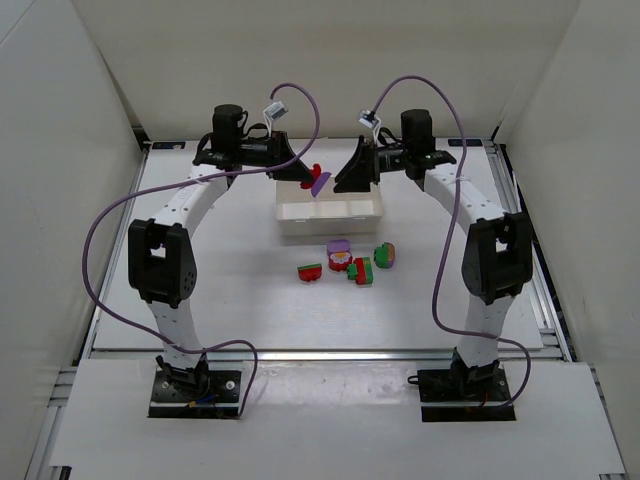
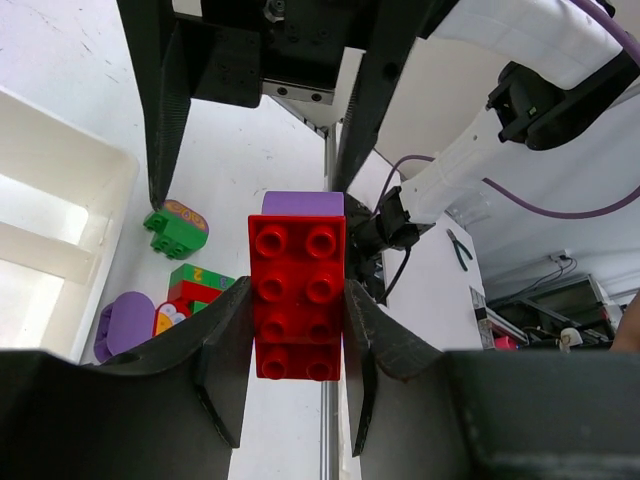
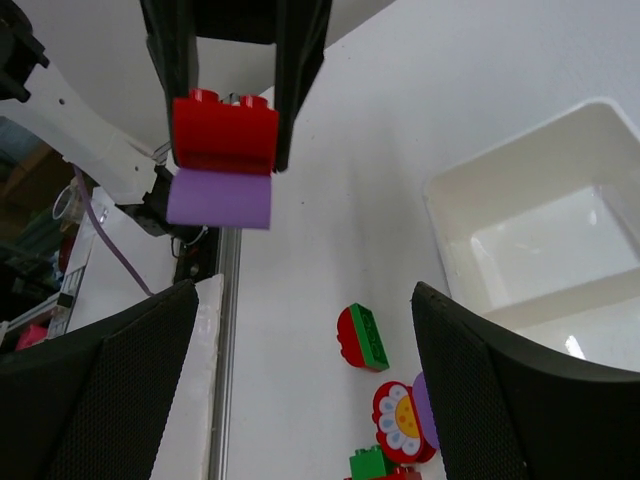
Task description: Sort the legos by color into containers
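Five lego pieces are counted: one red-and-purple pair [image 1: 316,180] held aloft, and four down on the table [image 1: 220,290]: a red-green half-round [image 1: 310,271], a purple flower piece [image 1: 338,252], a red-green stack [image 1: 360,269] and a green-purple piece [image 1: 384,255]. One white tray [image 1: 330,228] is tallied.

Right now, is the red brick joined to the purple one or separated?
Joined: the red brick sits flush on the purple brick, no gap, clamped in the left gripper.

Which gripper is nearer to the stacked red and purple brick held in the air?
Left. The left gripper is shut on the red and purple brick, fingers touching its sides. The right gripper is open, apart from it, facing it.
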